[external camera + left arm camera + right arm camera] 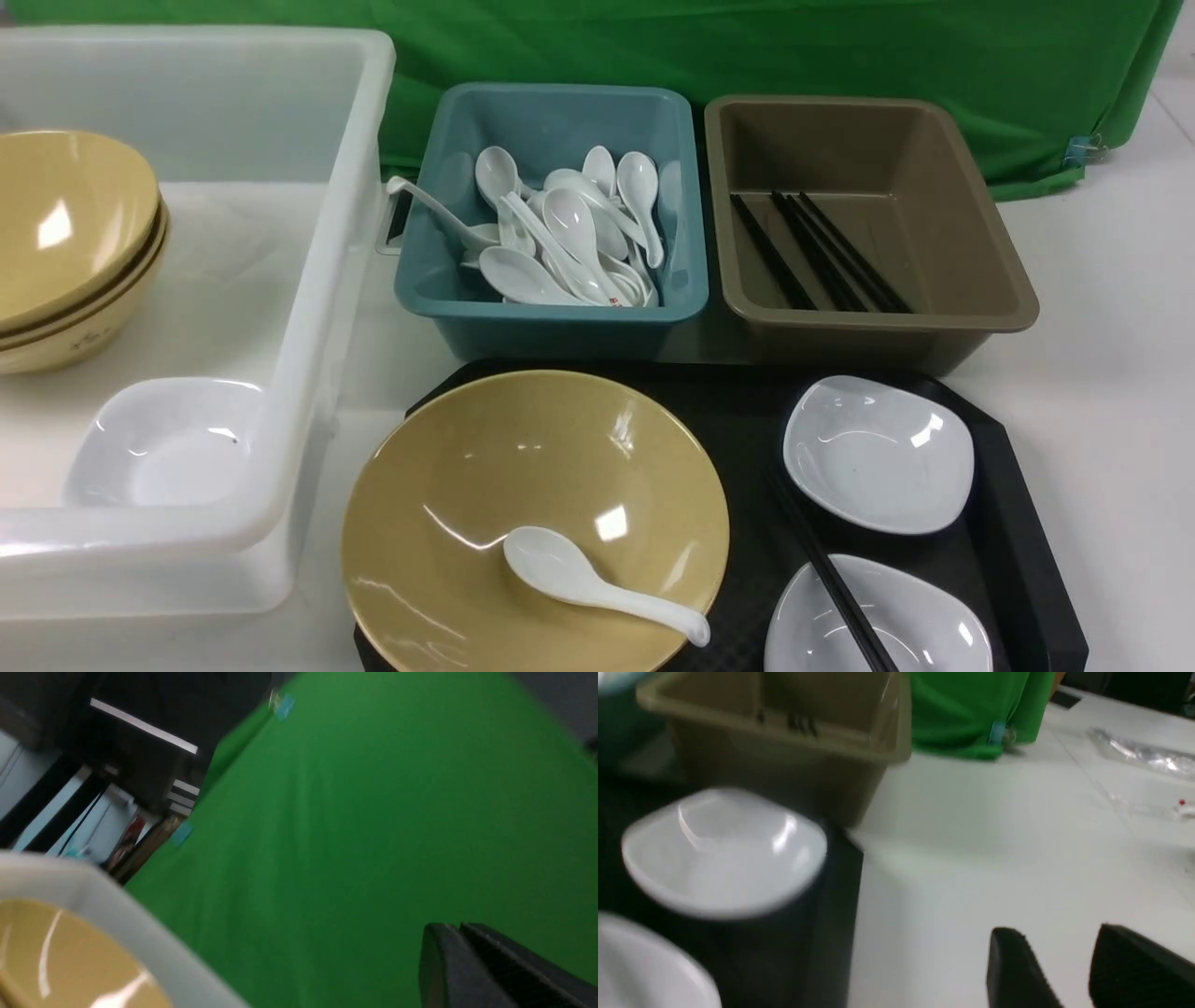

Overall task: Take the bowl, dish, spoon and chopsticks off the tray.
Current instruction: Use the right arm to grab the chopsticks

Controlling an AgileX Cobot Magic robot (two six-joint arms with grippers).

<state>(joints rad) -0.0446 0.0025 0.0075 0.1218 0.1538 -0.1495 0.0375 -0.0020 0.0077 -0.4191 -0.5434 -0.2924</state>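
On the black tray (1022, 532), the mustard-yellow bowl (467, 485) sits at the left with the white spoon (597, 583) lying inside it. Two white dishes (878, 453) (934, 625) sit at the right. The black chopsticks (826, 574) lie across the nearer dish. Neither gripper shows in the front view. My left gripper (452, 927) is shut and empty, facing the green cloth. My right gripper (1057, 931) is open and empty over the white table, beside the tray's (836, 896) edge and a dish (724, 854).
A big white tub (308, 308) at the left holds stacked yellow bowls (65, 243) and a white dish (163, 448). Behind the tray are a blue tub (551, 317) of spoons and a brown tub (990, 271) with black chopsticks. A green cloth (747, 47) hangs at the back.
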